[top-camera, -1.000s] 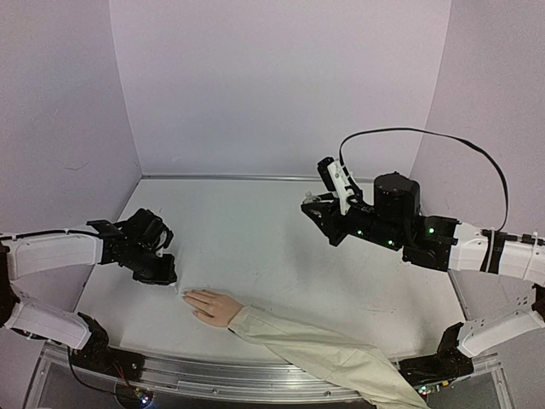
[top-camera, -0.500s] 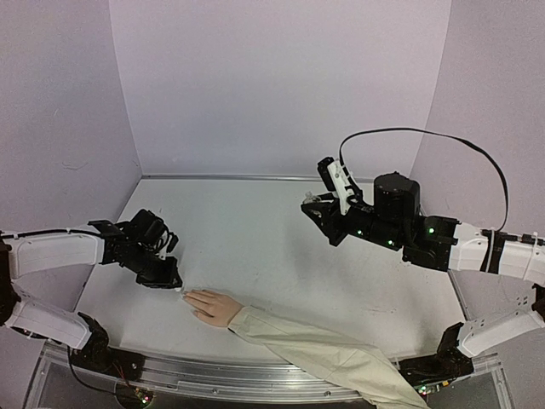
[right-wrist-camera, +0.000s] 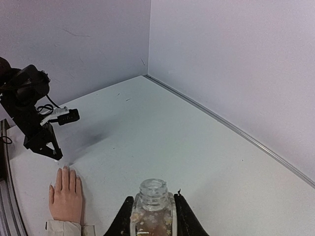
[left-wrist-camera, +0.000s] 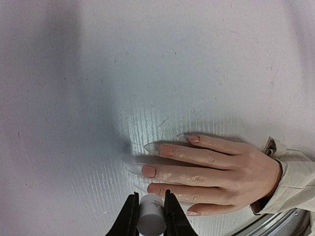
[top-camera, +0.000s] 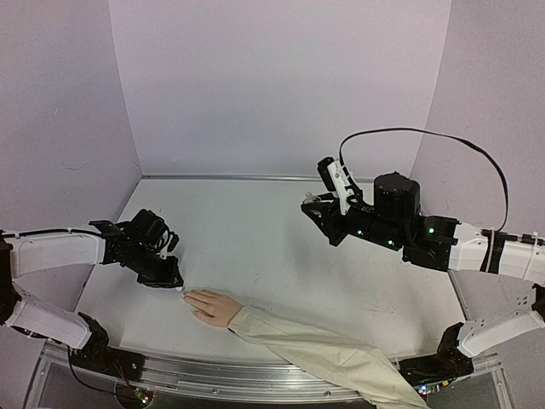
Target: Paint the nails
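Note:
The pale mannequin hand [top-camera: 213, 305] lies palm down near the table's front, in a beige sleeve [top-camera: 315, 351]. Its nails [left-wrist-camera: 148, 171] show in the left wrist view as pinkish beds with long clear tips. My left gripper [left-wrist-camera: 149, 197] is shut on a white cap [left-wrist-camera: 151, 217], which hangs just by the index finger's nail [left-wrist-camera: 153, 189]; whatever is under the cap is hidden. In the top view this left gripper [top-camera: 173, 284] sits at the hand's fingertips. My right gripper [right-wrist-camera: 153, 202] is shut on an open clear bottle [right-wrist-camera: 153, 209] with pale flakes inside, held upright above the table's right middle.
Purple walls close in the white table [top-camera: 255, 230] on three sides. A metal rail [top-camera: 255, 375] runs along the near edge. A black cable [top-camera: 426, 135] loops above the right arm. The sleeve stretches toward the right arm's base.
My left gripper has shifted slightly right and nearer, closing in on the hand's fingertips. The right arm and the bottle have not moved.

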`<state>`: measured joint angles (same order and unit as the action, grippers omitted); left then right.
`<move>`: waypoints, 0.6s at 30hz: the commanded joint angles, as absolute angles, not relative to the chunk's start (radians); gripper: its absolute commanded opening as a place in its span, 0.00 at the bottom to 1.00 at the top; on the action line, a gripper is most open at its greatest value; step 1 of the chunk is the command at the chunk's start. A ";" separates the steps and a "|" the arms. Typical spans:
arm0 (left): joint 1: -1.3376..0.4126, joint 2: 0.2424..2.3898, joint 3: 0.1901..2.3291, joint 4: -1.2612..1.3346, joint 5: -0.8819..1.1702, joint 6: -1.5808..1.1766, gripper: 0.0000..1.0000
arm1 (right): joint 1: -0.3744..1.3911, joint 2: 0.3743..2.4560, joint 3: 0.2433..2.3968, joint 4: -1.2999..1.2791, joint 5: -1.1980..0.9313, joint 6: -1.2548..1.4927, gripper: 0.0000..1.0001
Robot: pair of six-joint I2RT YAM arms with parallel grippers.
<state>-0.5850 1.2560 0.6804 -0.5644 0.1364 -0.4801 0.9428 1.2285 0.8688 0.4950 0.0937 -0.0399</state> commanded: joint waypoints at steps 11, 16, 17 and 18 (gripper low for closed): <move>-0.582 1.245 0.701 -0.527 0.127 -0.491 0.00 | 0.943 1.215 0.916 0.560 0.090 -0.029 0.00; -0.583 1.262 0.701 -0.514 0.120 -0.489 0.00 | 0.942 1.212 0.917 0.560 0.090 -0.029 0.00; -0.582 1.267 0.700 -0.513 0.123 -0.491 0.00 | 0.943 1.211 0.917 0.560 0.091 -0.029 0.00; -0.582 1.269 0.697 -0.509 0.125 -0.491 0.00 | 0.943 1.211 0.917 0.561 0.092 -0.030 0.00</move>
